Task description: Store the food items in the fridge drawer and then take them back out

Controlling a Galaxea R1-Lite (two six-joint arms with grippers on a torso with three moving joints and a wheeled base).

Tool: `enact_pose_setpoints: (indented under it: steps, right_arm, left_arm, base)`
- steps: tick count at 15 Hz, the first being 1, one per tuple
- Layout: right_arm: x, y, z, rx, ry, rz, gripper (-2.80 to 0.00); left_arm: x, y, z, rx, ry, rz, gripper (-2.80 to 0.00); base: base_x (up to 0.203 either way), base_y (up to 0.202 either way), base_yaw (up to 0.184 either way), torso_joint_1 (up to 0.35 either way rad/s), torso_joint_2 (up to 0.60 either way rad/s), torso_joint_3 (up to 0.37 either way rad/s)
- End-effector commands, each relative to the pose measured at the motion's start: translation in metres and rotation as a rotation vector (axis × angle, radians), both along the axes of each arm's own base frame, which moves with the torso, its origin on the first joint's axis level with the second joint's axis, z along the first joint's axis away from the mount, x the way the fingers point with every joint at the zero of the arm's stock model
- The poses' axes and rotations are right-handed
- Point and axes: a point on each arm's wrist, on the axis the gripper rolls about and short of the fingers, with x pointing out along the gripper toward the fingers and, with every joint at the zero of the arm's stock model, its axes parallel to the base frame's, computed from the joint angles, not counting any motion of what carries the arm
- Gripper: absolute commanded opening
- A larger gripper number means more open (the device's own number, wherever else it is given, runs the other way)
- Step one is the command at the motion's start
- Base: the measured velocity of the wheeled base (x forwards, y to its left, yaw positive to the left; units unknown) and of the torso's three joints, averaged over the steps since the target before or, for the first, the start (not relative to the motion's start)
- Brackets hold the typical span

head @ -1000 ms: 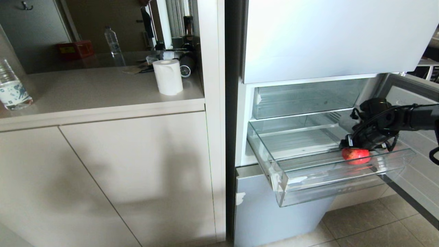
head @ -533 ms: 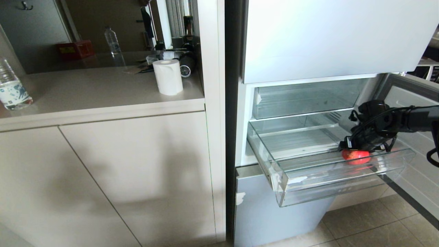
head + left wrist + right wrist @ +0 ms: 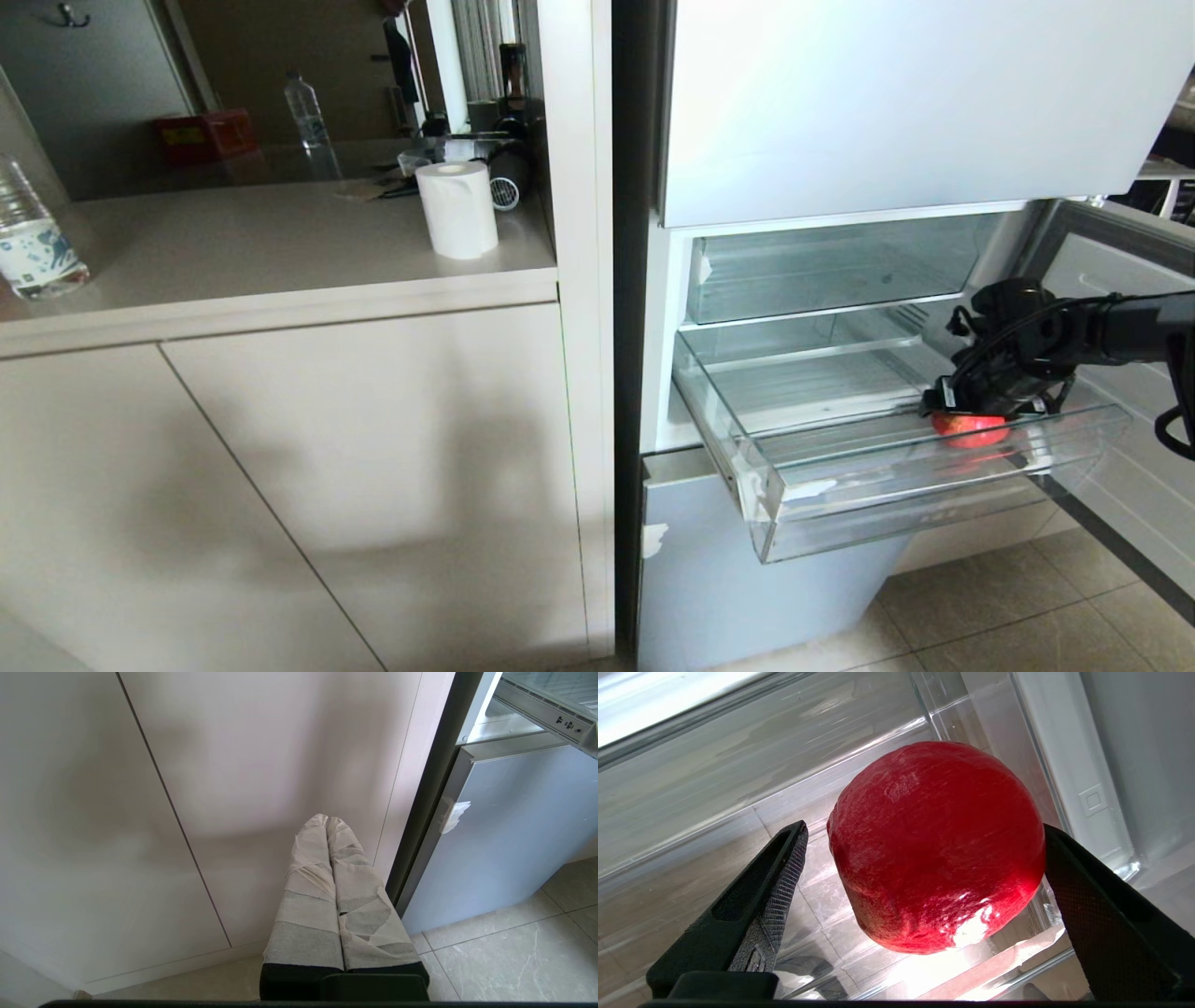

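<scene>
Right gripper: while it straddles the apple at the right of the head view, the right gripper stands wide; one finger is clear, the other looks to touch.
Left gripper: the left gripper is closed on nothing, parked before a cabinet door.
Apple: in the drawer, on its floor near the right end.
Risk: closing off-centre could roll the glossy fruit into the clear wall.
Hidden: fingertips under the wrist in the head view; contact on the far side uncertain.
</scene>
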Motion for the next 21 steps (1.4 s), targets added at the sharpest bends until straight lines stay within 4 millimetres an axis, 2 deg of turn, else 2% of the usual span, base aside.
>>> enact_pose_setpoints:
  steps: [1, 5, 6, 10, 12, 17, 21]
  right_arm:
    - [0.000, 0.000, -0.002, 0.001, 0.006, 0.000, 0.00]
    - [0.000, -0.001, -0.002, -0.001, 0.009, -0.004, 0.00]
    - [0.000, -0.001, -0.002, 0.000, 0.009, -0.004, -2.80]
    - [0.000, -0.002, -0.004, -0.010, 0.015, -0.014, -2.80]
    - [-0.001, -0.001, 0.001, -0.009, 0.000, -0.007, -2.80]
    - [0.010, 0.009, 0.037, -0.024, -0.255, 0.023, -2.80]
    - [-0.007, 0.014, 0.059, 0.011, -0.275, 0.021, -2.80]
  left_arm:
    - [0.000, 0.000, 0.000, 0.000, 0.000, 0.000, -2.80]
    - [0.000, 0.000, 0.000, 0.000, 0.001, 0.000, -2.80]
    - [0.000, 0.000, 0.000, 0.000, 0.000, 0.000, -2.80]
    - [0.000, 0.000, 0.000, 0.000, 0.000, 0.000, -2.80]
    - [0.000, 0.000, 0.000, 0.000, 0.001, 0.000, -2.80]
    - [0.000, 0.000, 0.000, 0.000, 0.000, 0.000, -2.80]
    - [0.000, 0.000, 0.000, 0.000, 0.000, 0.000, -2.80]
  base:
    - [0.000, 0.000, 0.000, 0.000, 0.00, 0.000]
    - [0.000, 0.000, 0.000, 0.000, 0.00, 0.000]
    - [0.000, 0.000, 0.000, 0.000, 0.00, 0.000]
    - [0.000, 0.000, 0.000, 0.000, 0.00, 0.000]
    - [0.000, 0.000, 0.000, 0.000, 0.00, 0.000]
    - [0.000, 0.000, 0.000, 0.000, 0.00, 0.000]
    - [0.000, 0.000, 0.000, 0.000, 0.00, 0.000]
